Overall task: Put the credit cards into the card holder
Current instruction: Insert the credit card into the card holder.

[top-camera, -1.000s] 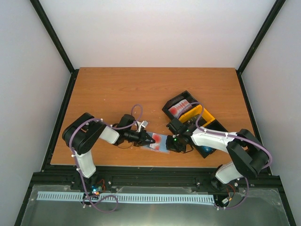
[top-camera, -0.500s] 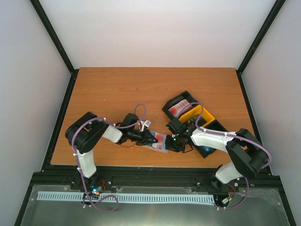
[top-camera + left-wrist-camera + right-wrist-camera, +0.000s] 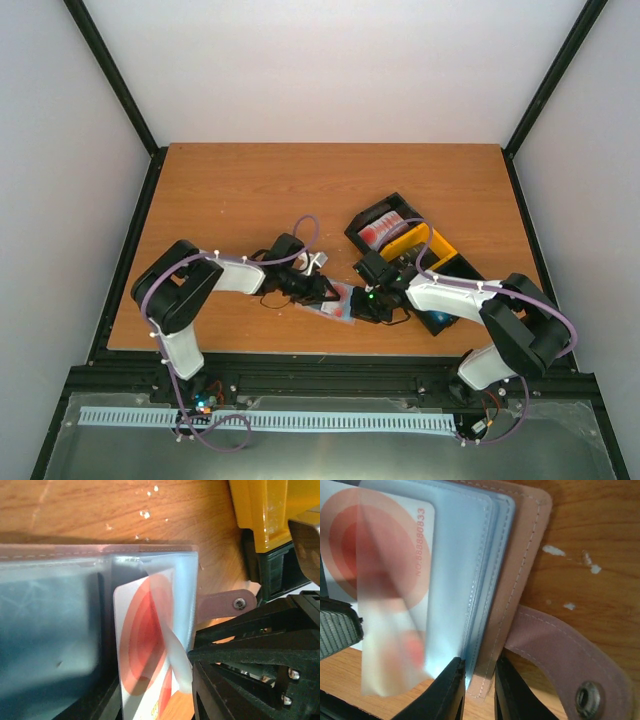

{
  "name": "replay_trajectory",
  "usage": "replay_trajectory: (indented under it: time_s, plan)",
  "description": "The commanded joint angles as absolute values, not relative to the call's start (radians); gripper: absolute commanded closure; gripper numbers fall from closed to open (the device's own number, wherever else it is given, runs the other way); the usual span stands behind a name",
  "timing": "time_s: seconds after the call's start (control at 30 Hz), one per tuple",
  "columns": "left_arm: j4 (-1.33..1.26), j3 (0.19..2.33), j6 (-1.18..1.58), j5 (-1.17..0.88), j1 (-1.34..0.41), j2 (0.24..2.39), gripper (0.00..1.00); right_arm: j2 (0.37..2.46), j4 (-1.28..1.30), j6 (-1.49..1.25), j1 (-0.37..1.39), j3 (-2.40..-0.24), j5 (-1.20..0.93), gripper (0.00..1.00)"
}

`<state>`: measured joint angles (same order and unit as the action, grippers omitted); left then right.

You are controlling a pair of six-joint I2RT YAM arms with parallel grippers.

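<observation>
The tan card holder [image 3: 338, 303] lies open near the table's front, with its clear pockets [image 3: 60, 610] showing. My left gripper [image 3: 318, 291] is opening at a red-and-white credit card [image 3: 145, 650]. The card's far end lies under a clear pocket flap of the holder. My right gripper [image 3: 362, 304] is shut on the holder's edge [image 3: 520, 555]; its fingertips [image 3: 452, 690] pinch the tan cover and clear sleeves together. The same card [image 3: 385, 550] shows through a sleeve in the right wrist view. More red cards [image 3: 383, 228] sit in the tray.
The black-and-yellow three-compartment tray [image 3: 432, 247] stands just right of the holder, and its yellow wall [image 3: 265, 505] is close. The holder's snap strap [image 3: 560, 650] lies on the wood. The two grippers almost touch over the holder.
My left gripper has moved slightly right, closer to the right gripper, and is now opening. The right gripper has stayed put.
</observation>
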<state>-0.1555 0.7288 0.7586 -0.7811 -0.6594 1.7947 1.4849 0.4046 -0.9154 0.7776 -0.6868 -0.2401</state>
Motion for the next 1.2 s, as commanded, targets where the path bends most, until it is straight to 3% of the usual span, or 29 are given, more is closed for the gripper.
replay_trajectory:
  time_s: [0.0, 0.13, 0.4, 1.17]
  plan:
    - [0.049, 0.768, 0.664, -0.66, -0.669, 1.76, 0.63, 1.509, 0.403, -0.924, 0.783, -0.656, -0.216, 0.81]
    - [0.078, 0.766, 0.658, -0.637, -0.669, 1.735, 0.62, 1.513, 0.402, -0.924, 0.784, -0.66, -0.216, 0.81]
    - [0.06, 0.767, 0.652, -0.676, -0.669, 1.725, 0.44, 1.522, 0.4, -0.923, 0.783, -0.664, -0.218, 0.81]
    - [0.047, 0.872, 0.665, -0.687, -0.761, 1.817, 0.42, 1.517, 0.37, -0.92, 0.784, -0.649, -0.225, 0.81]
